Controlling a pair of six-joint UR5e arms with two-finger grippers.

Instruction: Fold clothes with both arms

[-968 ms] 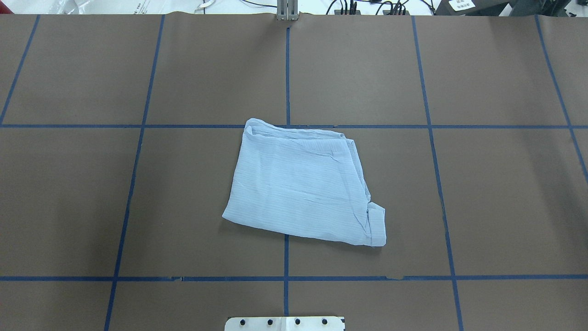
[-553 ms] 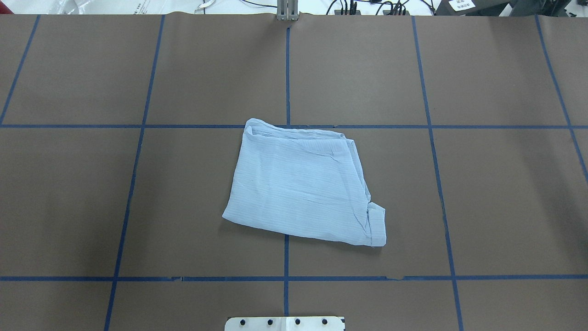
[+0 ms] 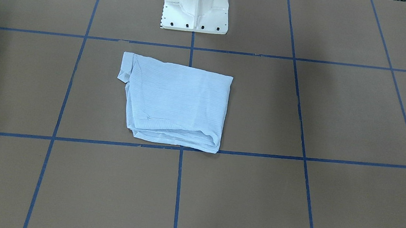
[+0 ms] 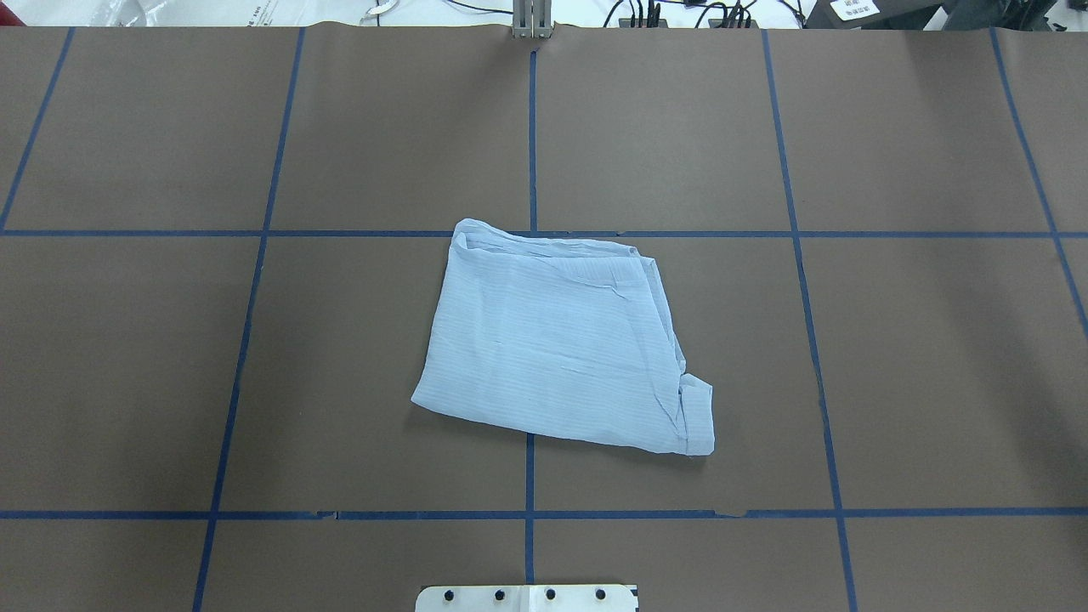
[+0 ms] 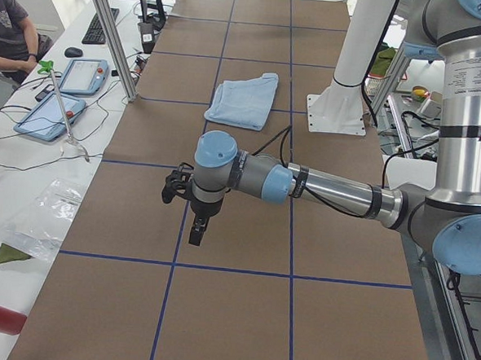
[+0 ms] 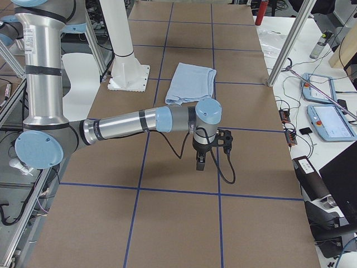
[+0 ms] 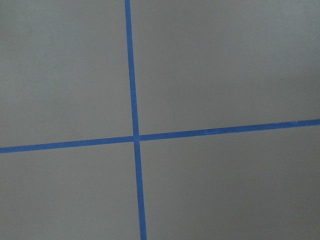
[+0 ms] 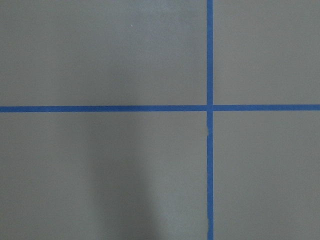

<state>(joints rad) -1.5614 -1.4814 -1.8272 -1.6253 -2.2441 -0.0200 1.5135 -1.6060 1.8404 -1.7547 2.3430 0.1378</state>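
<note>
The shirt (image 4: 557,340) lies folded into a rough four-sided packet. It is a thin, pale-blue cloth with fine stripes, and soft creases run across its top layer. Several edges are stacked loosely along the side away from the robot. A small flap sticks out at the corner on the robot's right. The shirt rests flat on the table (image 4: 935,357), whose matte brown paper cover is ruled into large squares by blue tape (image 7: 132,75). The packet is between the two claws and well apart from both, just in front of the white pedestal (image 3: 196,6). The left gripper (image 5: 196,230), black and slim, points down from the left arm (image 5: 322,185), a smooth grey metal tube with rounded light-blue caps. The right gripper (image 6: 200,163) points down from the right arm (image 6: 122,125) in the same way. A tape crossing lies beneath each claw. Whether either claw is spread or pressed together cannot be told.
</note>
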